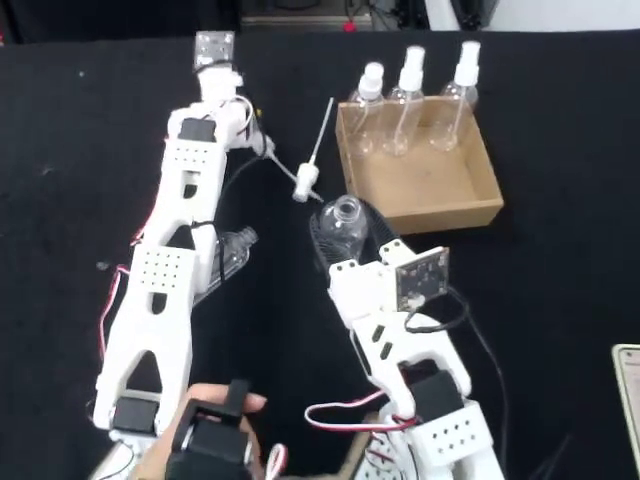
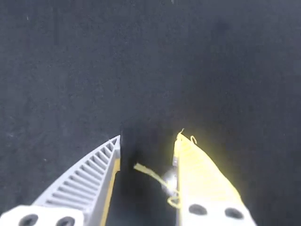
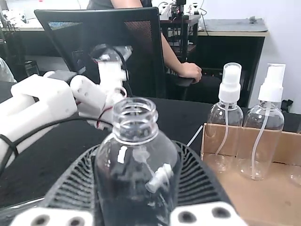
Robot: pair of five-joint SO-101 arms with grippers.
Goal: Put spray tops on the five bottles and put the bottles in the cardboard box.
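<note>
My right gripper (image 1: 340, 228) is shut on a clear uncapped bottle (image 1: 343, 215), held upright just in front of the cardboard box (image 1: 470, 205). The right wrist view has that bottle (image 3: 136, 155) between the black fingers (image 3: 70, 181), its neck open. Three bottles with white spray tops (image 1: 411, 95) stand along the box's far wall. A loose spray top (image 1: 306, 182) with its long tube lies left of the box. My left gripper (image 1: 262, 140) is beside it, and its jaws (image 2: 148, 139) stand apart at a second loose spray top. Another uncapped bottle (image 1: 236, 250) lies partly under the left arm.
The table is covered in black cloth. A flat white object (image 1: 628, 390) sits at the right edge. A person's hand (image 1: 215, 420) is at the front edge. In the right wrist view the left arm (image 3: 47, 99) crosses beyond the held bottle.
</note>
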